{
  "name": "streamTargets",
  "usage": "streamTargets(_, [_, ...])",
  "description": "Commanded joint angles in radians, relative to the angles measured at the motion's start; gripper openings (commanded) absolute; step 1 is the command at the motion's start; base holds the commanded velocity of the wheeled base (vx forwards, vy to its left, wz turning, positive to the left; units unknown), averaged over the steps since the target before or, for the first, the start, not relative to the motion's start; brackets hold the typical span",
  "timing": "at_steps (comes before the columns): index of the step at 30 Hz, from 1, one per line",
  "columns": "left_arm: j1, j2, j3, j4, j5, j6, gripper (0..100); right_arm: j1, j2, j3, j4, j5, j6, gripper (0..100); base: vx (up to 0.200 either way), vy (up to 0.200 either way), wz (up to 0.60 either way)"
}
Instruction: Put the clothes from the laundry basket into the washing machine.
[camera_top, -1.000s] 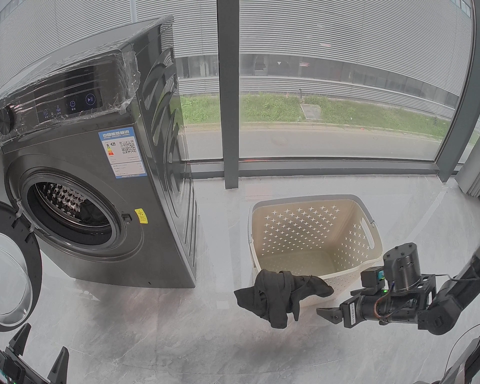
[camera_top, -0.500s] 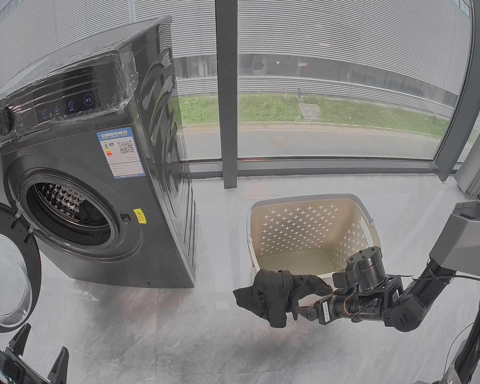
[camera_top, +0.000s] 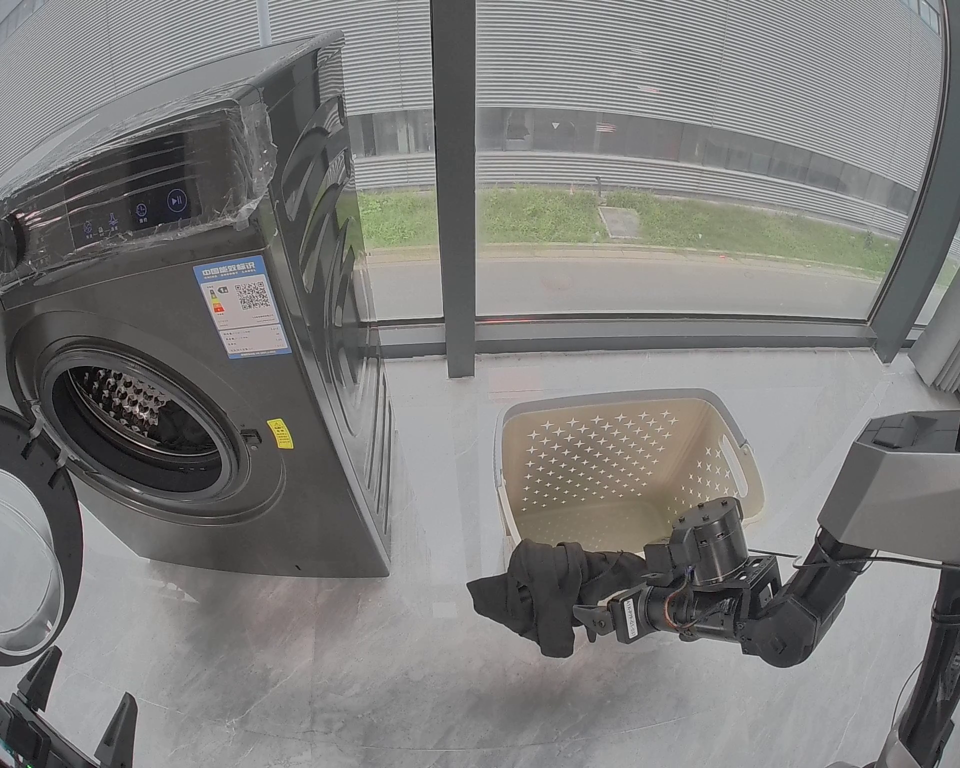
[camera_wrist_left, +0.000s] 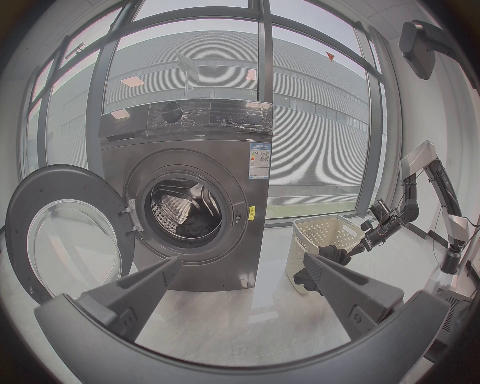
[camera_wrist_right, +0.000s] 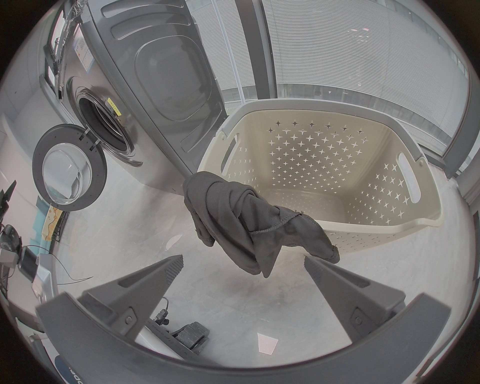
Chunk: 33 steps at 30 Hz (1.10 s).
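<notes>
The right gripper has its two dark fingers spread wide and grasping nothing. It lies low and tilted steeply down at the near side of the basket, pointing toward the washer. In the right wrist view the spread fingers frame the dark grey crumpled garment, whose trailing end hangs just beside one fingertip. I cannot tell whether it touches.

The dark grey crumpled garment is draped over the near rim of the cream plastic laundry basket with star-shaped holes, at the corner closest to the washer. Its long axis runs along that rim. One narrow end points toward the right gripper, and the bulkier bunch sags outside the basket, off the pale marbled floor. The basket stands upright on the floor before the tall window, near the machine but apart from it.

The left gripper is low and well apart from the basket, its fingers also released — it faces the dark grey front-loading washing machine. From there the garment shows on the basket.

The machine's round glass door is swung fully open to the robot's left, and dark clothing lies in the drum.
</notes>
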Motion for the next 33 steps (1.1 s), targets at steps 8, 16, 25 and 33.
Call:
streamTargets(8, [0.000,-0.016,0.016,-0.001,0.001,-0.003,100,0.013,0.014,-0.017,-0.002,0.000,0.000,100,0.075,0.000,0.00])
streamTargets(16, [0.000,-0.016,0.016,0.000,0.001,-0.005,100,0.016,0.035,-0.028,-0.020,0.000,-0.002,100,0.000,0.000,0.00])
streamTargets(25, [0.000,-0.016,0.016,0.000,0.001,-0.002,100,0.039,0.052,-0.026,-0.023,0.002,-0.002,100,0.000,0.000,0.00])
streamTargets(33, [0.000,-0.016,0.016,0.000,0.001,-0.003,100,0.039,0.063,-0.032,-0.036,0.002,-0.004,100,-0.075,0.000,0.00])
